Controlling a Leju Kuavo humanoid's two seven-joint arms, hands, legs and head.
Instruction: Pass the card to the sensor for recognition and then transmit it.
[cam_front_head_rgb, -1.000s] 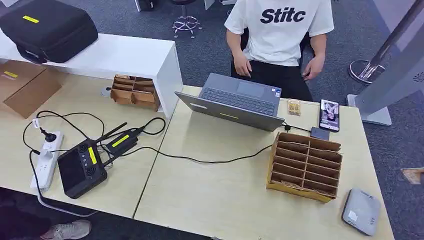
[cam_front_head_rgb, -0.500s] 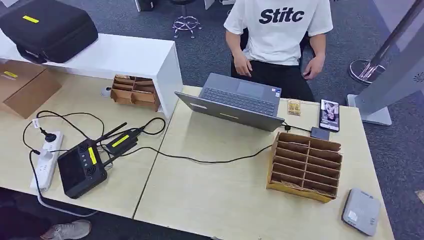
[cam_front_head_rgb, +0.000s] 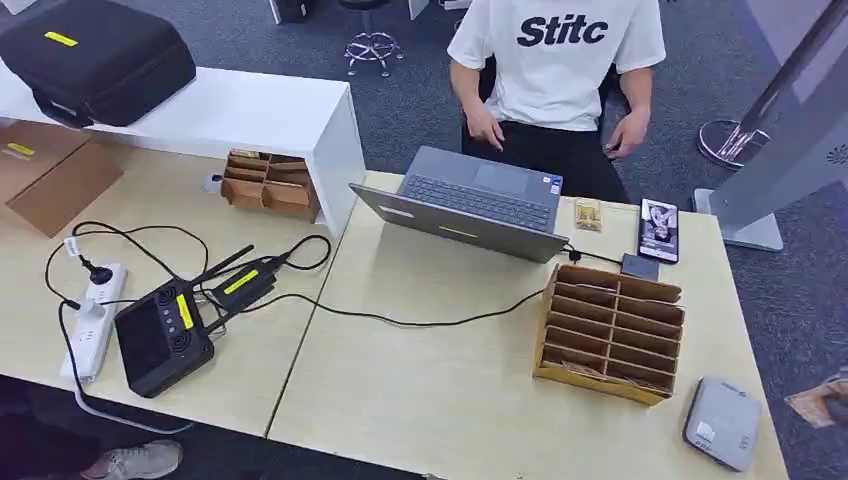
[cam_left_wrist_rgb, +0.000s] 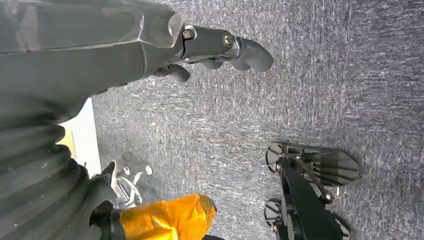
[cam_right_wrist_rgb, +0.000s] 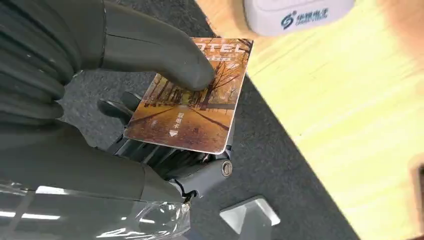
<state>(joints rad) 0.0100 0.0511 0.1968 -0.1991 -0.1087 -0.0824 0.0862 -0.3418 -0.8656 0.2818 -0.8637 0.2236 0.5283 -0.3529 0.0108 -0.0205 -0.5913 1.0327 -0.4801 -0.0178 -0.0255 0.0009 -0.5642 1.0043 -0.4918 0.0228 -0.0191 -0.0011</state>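
An autumn-picture card (cam_right_wrist_rgb: 192, 100) is pinched between the thumb and fingers of my right hand (cam_right_wrist_rgb: 125, 115), off the table's edge and above dark carpet. In the head view the card (cam_front_head_rgb: 818, 400) shows at the far right edge with a bit of the right hand (cam_front_head_rgb: 838, 410) behind it. It is just right of the grey-white sensor box (cam_front_head_rgb: 722, 422), which lies on the table's front right corner. From the right wrist, the sensor (cam_right_wrist_rgb: 295, 12) sits just beyond the card's far end. My left hand (cam_left_wrist_rgb: 220, 50) hangs over carpet, fingers loosely apart, holding nothing.
A slotted cardboard organizer (cam_front_head_rgb: 610, 330) stands just behind the sensor. Farther back lie a laptop (cam_front_head_rgb: 470, 205), a phone (cam_front_head_rgb: 658, 230) and a cable, with a seated person (cam_front_head_rgb: 555, 70) behind. A black controller (cam_front_head_rgb: 160, 340) and power strip (cam_front_head_rgb: 90, 320) are on the left table.
The card at the picture's right edge has dropped lower and come slightly inward, nearer the sensor. The person has barely shifted; everything on the tables stays put.
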